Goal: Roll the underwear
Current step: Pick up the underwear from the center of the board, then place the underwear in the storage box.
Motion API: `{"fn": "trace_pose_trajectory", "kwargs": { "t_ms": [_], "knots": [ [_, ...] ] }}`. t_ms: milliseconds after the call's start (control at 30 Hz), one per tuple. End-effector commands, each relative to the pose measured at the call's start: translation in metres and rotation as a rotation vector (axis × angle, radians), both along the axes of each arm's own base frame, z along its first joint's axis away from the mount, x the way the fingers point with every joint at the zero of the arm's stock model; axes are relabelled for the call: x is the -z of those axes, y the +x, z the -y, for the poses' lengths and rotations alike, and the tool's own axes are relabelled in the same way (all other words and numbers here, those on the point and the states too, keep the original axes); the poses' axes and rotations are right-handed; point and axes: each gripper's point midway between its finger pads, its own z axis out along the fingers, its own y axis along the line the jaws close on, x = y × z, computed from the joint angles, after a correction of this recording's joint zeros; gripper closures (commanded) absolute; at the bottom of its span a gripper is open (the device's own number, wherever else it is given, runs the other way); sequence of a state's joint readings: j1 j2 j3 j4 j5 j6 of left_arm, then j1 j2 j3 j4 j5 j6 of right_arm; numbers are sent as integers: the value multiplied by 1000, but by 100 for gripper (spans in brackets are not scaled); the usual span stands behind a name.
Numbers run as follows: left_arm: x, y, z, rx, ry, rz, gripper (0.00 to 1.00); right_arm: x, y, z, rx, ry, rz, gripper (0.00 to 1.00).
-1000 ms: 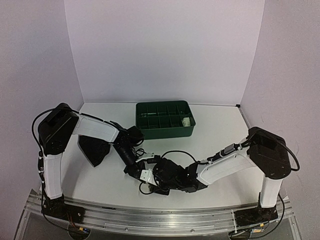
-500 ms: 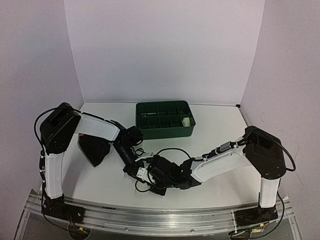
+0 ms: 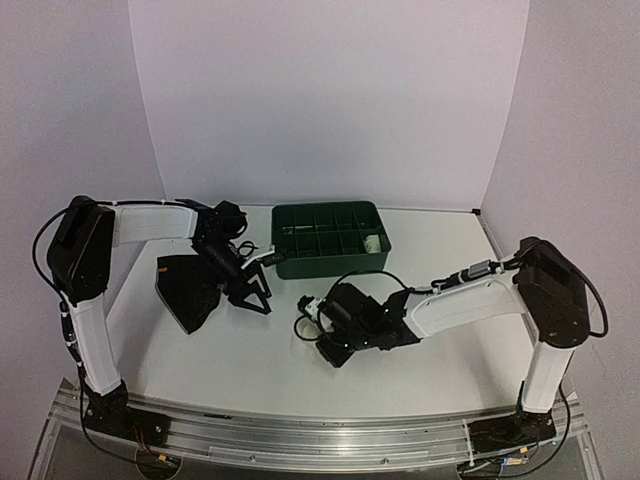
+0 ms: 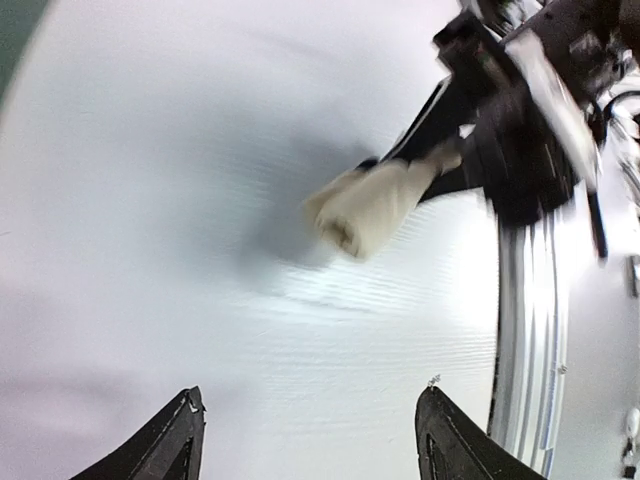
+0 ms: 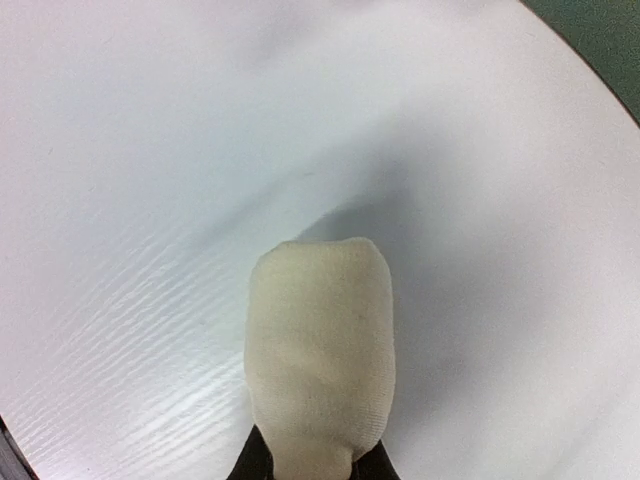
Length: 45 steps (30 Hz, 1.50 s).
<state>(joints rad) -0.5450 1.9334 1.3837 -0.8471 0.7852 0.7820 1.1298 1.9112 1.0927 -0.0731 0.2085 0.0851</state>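
Pinching cream underwear roll [image 5: 320, 340] — right claw [image 5: 310, 462], roll jutting forward | left claw [image 4: 308, 425] spread, well apart

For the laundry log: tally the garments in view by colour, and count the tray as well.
black garment: 1
cream roll: 1
pale roll, in a compartment: 1
green tray: 1
Total: 4
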Motion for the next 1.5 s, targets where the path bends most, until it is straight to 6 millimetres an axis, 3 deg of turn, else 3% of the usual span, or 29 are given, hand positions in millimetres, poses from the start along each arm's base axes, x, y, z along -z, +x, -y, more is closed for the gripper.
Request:
{"fn": "trace_pose_trajectory", "kwargs": {
  "t_ms": [0, 67, 200, 233, 333, 500, 700, 900, 1067, 1367, 1467],
  "knots": [
    [-46, 35, -19, -143, 22, 151, 28, -67, 47, 16, 266, 187, -44, 100],
    [-53, 42, -26, -199, 48, 187, 26, -94, 70, 22, 337, 248, -21, 100],
    [-62, 35, -35, -265, 59, 190, 18, -136, 124, 43, 481, 320, 56, 100],
    [-62, 33, -38, -282, 63, 188, 13, -144, 138, 49, 509, 321, 82, 100],
    [-68, 31, -43, -329, 62, 202, 10, -161, 181, 61, 569, 293, 173, 100],
    [-68, 27, -49, -398, 64, 190, 9, -160, 240, 70, 627, 232, 249, 100],
    [-56, 16, -55, -442, 63, 151, 8, -135, 282, 76, 668, 180, 268, 100],
    [-51, 12, -56, -438, 61, 145, 8, -101, 295, 67, 624, 131, 224, 100],
    [-47, 10, -56, -434, 58, 140, 8, -64, 291, 70, 667, 111, 109, 100],
    [-45, 9, -56, -431, 52, 149, 8, -23, 248, 94, 861, 82, -103, 100],
    [-45, 8, -55, -429, 45, 148, 8, -17, 241, 87, 902, 90, -138, 100]
  ]
}}
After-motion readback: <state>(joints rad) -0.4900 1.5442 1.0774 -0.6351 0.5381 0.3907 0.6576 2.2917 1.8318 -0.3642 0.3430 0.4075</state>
